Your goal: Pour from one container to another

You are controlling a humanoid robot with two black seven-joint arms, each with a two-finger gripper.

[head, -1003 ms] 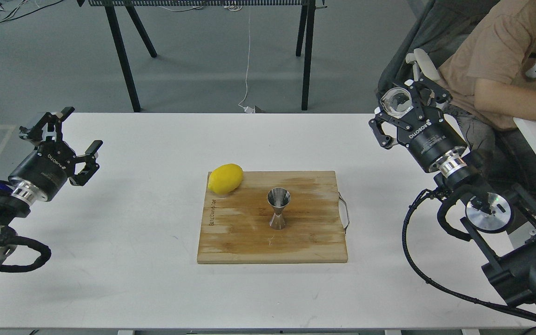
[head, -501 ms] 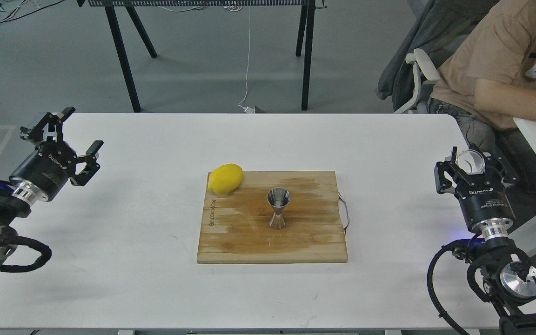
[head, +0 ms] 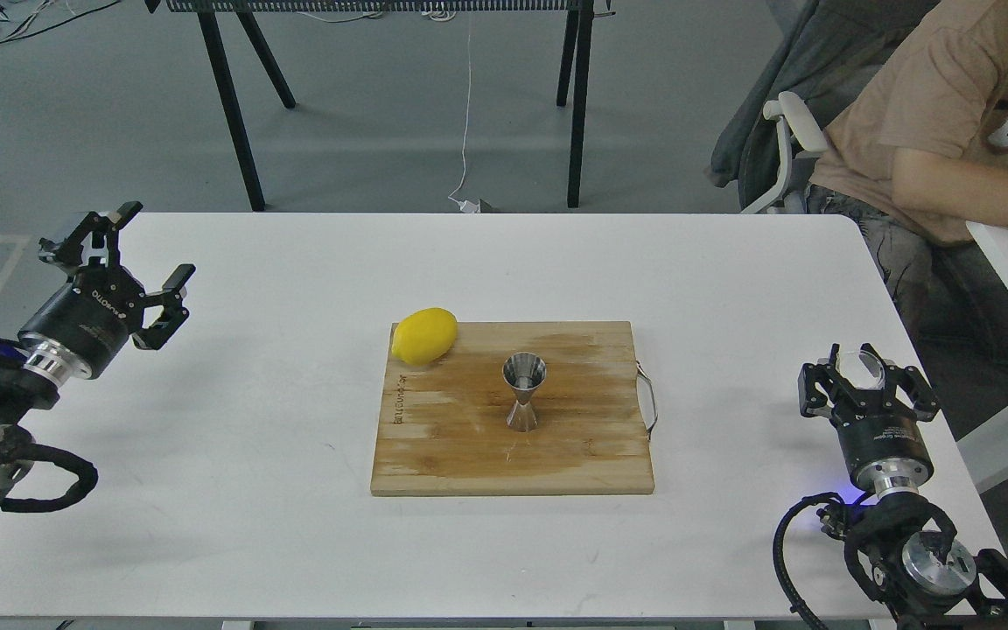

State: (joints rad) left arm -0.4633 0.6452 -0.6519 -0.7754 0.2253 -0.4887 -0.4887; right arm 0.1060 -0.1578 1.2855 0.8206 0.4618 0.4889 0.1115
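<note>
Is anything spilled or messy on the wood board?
Sort of: the cutting board has a big darker, wet-looking patch around the upright jigger. No puddle shows. The lemon hangs over the board's corner.

Left gripper (head: 138,262) raised at the left with fingers spread apart; right gripper (head: 868,378) low at the right, fingers closed inward.

In front of me is a white table (head: 294,542). A wooden cutting board (head: 469,455) lies flat near its middle, with a thin metal handle (head: 648,401) on its right edge. The board's far half looks darker and stained. A yellow lemon (head: 423,335) sits at the board's far left corner, partly over the edge; I cannot tell whether it touches the tabletop.
</note>
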